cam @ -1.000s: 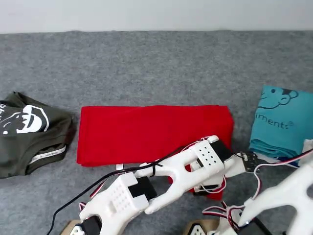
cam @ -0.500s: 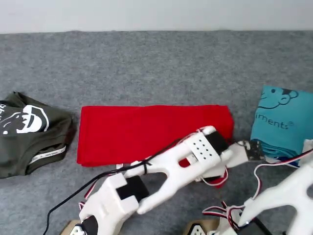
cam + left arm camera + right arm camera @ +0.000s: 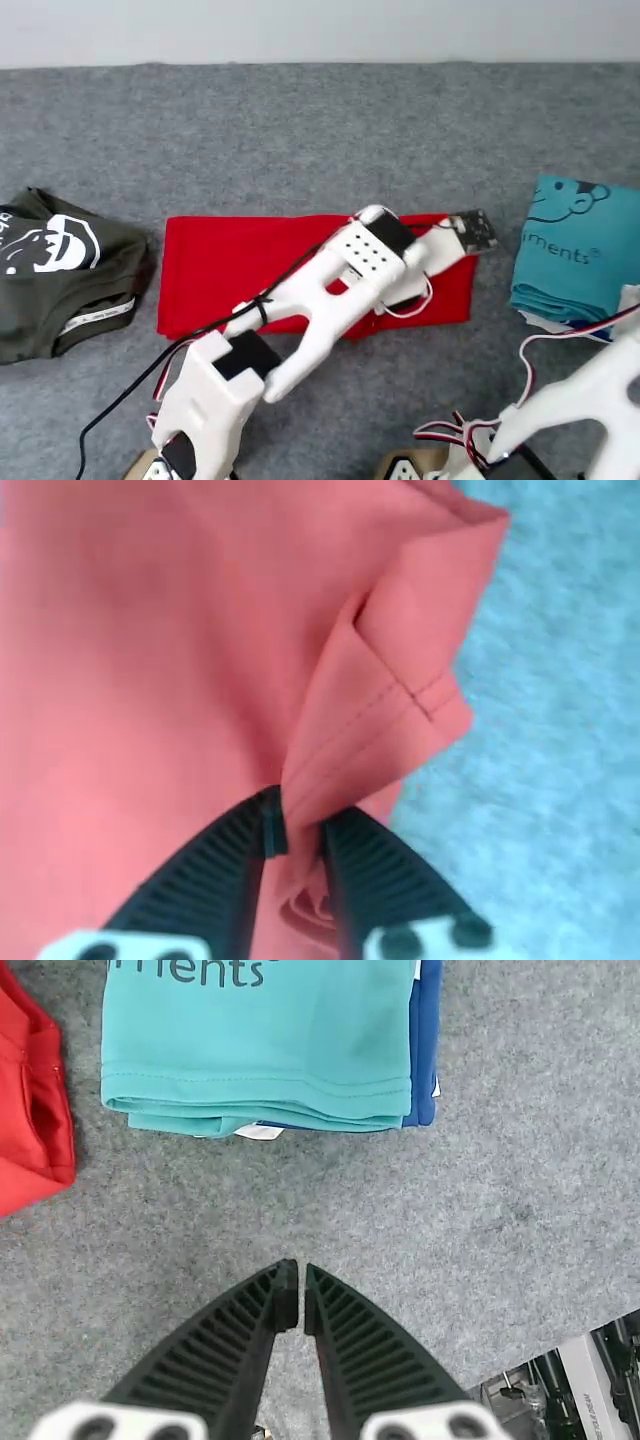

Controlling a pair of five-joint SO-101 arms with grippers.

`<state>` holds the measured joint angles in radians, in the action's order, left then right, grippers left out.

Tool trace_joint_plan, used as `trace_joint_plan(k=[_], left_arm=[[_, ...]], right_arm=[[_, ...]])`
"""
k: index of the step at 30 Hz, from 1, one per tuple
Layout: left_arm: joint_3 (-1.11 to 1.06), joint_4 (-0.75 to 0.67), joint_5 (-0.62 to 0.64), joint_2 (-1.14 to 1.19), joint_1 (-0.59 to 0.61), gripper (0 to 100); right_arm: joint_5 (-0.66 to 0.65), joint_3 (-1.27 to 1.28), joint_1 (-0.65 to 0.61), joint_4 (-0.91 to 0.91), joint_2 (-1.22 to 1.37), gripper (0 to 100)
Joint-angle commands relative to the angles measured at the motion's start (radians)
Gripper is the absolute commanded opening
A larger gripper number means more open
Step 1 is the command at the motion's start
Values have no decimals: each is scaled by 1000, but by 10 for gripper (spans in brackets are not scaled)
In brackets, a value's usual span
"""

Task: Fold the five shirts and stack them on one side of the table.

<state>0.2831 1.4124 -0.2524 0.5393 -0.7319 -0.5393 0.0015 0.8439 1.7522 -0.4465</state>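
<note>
Across the grey worktop (image 3: 320, 130), the red shirt (image 3: 250, 270) is lying in the middle as a long band. Its shape is changing under you. A second ago a loose flap was hanging off the near right edge, toward the arm bases. That flap is now riding up and over the band. Your left arm (image 3: 330, 290) is doing the carrying. It was sitting low by the near edge and is now stretching across the shirt toward its far right corner.

The left pincer (image 3: 478, 230) is clenched on a pinch of red cloth, which I read as the fold being laid and not yet let go. This shirt is still mid-fold, so don't release early.

The olive shirt (image 3: 60, 270) is waiting crumpled at the left edge. The teal shirt (image 3: 575, 250) is sitting folded at the right on top of a blue shirt (image 3: 428, 1040), so the stack is looking like a right-side job. Your right pincer (image 3: 300, 1295) is clenched on nothing, hovering over bare worktop just beside that stack.

Up close, the red cloth is looking smooth and flat over most of its spread. It is tenting into a soft ridge where the jaws are pinching it. The stitched hem (image 3: 415, 695) is curling over at the corner, doubled and a little skewed.
</note>
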Motion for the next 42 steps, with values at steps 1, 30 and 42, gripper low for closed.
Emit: trace_joint_plan(k=[1,30,42], left_arm=[[38,-71,-12,-68,28,26],[312,138,-60,8,173,177],[196,305,-61,-103,86,75]], right_arm=[[0,-6,2,39,-28,25],[0,-6,7,42,-35,23],[2,-6,7,44,-35,22]])
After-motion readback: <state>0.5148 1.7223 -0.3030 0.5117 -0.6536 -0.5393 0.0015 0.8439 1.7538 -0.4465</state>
